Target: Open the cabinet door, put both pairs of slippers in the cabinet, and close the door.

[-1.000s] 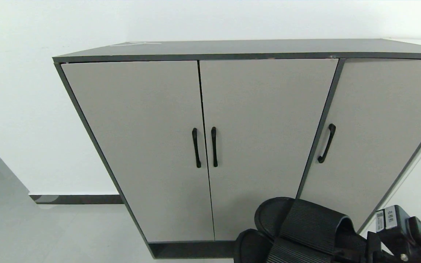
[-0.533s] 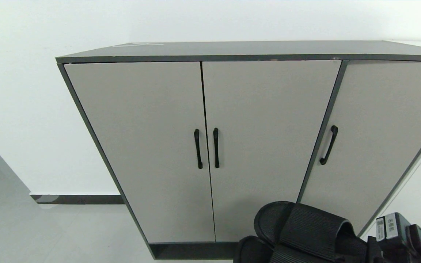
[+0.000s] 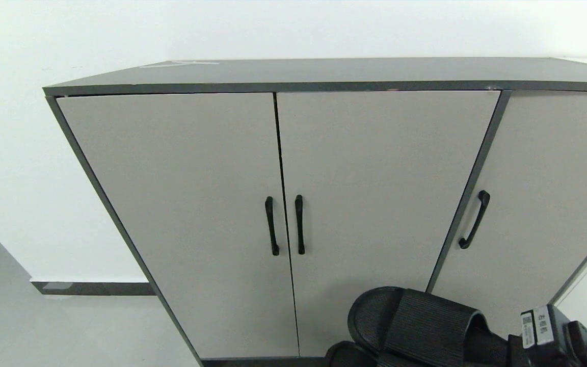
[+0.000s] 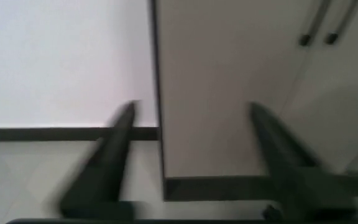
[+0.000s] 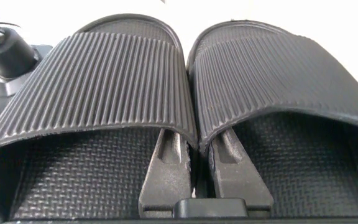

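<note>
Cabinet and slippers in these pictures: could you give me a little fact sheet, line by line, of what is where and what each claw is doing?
Cabinet: dark frame, pale grey fronts
Doors: three in sight, all shut
Handles: black bars, two side by side at the middle seam, one on the right door
Slippers: one black ribbed pair, held low in front of the cabinet, right of the middle seam
Right claw: shut on the slippers, one finger inside each
Left claw: open, holding nothing, pointed toward the left door

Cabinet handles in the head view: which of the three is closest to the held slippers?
The right door's handle, alone beyond the dark divider, above the black slippers; the paired handles at the centre seam lie farther left.
</note>
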Motion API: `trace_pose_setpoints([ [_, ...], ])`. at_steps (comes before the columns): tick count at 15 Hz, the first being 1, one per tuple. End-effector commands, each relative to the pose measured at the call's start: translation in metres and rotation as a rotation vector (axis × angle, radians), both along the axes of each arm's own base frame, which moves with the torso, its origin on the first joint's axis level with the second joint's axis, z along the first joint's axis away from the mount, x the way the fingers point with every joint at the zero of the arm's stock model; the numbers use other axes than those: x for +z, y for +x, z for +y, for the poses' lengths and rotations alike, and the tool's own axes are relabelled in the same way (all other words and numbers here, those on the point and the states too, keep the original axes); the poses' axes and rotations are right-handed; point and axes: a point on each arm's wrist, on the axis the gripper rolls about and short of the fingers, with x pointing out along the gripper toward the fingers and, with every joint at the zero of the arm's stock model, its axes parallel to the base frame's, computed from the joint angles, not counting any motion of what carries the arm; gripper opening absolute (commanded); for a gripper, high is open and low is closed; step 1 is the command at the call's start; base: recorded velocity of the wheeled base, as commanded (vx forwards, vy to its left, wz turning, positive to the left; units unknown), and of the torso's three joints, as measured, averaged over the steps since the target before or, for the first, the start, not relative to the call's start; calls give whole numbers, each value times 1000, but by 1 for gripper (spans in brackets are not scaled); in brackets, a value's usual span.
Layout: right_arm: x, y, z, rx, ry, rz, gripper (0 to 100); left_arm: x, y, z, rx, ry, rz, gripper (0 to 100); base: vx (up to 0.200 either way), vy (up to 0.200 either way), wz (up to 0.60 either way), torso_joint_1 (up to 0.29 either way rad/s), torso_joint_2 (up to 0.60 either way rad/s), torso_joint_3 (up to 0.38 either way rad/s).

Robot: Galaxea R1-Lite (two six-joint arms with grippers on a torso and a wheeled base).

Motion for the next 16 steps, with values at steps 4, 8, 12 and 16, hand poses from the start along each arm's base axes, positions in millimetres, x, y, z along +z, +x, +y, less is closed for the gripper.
trace_pose_setpoints([
  [4,3,2,3,1,16,-18,0,134,14,-6,-391,-191,-31,100,0,0,0,0,0,0],
  [8,3,3,4,0,19,-22,0,157,76,-26,-866,-15,144,100,0,0,0,0,0,0],
  [12,-4,5,9,5,-12,3,0,160,88,-70,-1300,-176,389,100,0,0,0,0,0,0],
  [16,-1,5,11,20,5,5,0,142,148,-126,-1324,-179,461,100,0,0,0,0,0,0],
])
